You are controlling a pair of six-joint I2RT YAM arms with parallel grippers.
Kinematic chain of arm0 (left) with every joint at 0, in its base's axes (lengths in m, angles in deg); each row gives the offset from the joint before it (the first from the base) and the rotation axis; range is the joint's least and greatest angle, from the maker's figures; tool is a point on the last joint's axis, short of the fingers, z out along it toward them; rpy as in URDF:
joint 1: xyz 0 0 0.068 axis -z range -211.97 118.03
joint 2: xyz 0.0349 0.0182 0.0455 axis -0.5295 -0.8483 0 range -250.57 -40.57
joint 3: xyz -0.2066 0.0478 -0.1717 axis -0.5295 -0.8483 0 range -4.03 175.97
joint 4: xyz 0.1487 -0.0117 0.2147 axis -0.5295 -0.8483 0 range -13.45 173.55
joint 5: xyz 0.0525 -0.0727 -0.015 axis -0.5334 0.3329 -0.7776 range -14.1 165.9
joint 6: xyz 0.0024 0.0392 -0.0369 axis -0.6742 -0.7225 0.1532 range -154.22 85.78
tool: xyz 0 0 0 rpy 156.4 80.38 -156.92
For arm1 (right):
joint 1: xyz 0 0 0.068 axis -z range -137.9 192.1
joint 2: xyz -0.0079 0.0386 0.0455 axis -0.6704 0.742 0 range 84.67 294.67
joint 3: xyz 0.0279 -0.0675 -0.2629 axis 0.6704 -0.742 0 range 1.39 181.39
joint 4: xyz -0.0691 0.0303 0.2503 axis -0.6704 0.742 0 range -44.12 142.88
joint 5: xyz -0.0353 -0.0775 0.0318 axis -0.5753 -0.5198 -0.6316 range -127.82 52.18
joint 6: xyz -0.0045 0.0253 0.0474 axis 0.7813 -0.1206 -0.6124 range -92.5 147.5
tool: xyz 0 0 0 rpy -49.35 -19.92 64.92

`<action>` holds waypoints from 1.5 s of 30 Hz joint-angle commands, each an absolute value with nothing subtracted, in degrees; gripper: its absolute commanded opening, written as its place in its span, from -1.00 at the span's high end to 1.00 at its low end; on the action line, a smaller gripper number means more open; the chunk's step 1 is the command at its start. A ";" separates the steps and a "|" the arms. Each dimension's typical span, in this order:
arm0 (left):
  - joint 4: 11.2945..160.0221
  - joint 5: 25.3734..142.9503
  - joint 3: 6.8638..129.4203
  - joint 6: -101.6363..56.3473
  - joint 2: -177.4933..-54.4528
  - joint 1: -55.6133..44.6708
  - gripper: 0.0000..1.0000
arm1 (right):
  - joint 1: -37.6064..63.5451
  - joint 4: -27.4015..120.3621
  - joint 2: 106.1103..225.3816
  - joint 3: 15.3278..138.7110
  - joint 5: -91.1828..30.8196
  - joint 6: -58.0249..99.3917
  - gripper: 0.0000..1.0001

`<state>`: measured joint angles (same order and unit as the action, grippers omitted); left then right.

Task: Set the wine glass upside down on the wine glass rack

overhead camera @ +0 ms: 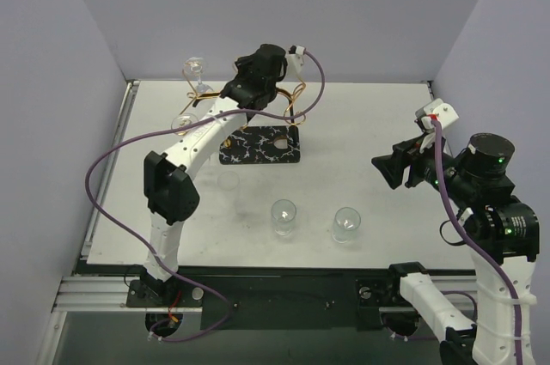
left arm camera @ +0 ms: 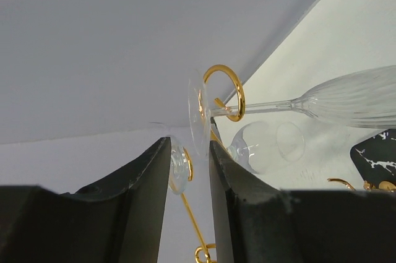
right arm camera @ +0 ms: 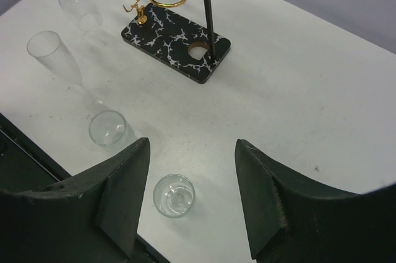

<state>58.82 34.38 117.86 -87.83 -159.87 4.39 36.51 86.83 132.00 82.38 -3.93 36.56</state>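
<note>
One move now, likely: drawing the released left hand [left arm camera: 189, 145] straight back off the foot of the wine glass [left arm camera: 346, 99], hanging upside down through the gold loop [left arm camera: 239, 96] of the rack [overhead camera: 275, 147], without nudging the neighbouring glass [left arm camera: 269, 144]. Leaving the right hand [right arm camera: 193, 144] parted, empty. Working over a white tabletop [overhead camera: 369, 124], inside pale walls [overhead camera: 301, 4].

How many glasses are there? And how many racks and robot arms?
Wine glasses: 5
Wine glass rack: 1
Robot arms: 2
Total: 8
</note>
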 commanded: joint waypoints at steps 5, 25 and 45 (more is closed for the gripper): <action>50.69 37.57 123.23 -82.75 -155.18 4.68 0.10 | 37.09 84.82 131.95 81.81 -2.40 36.29 -0.05; 28.29 52.06 125.00 -66.75 -144.73 4.59 0.04 | 37.09 85.35 132.39 79.61 -2.75 37.43 -0.06; 8.93 84.16 97.06 -62.35 -118.18 3.71 -0.54 | 36.65 85.87 134.41 74.51 -1.88 39.19 -0.32</action>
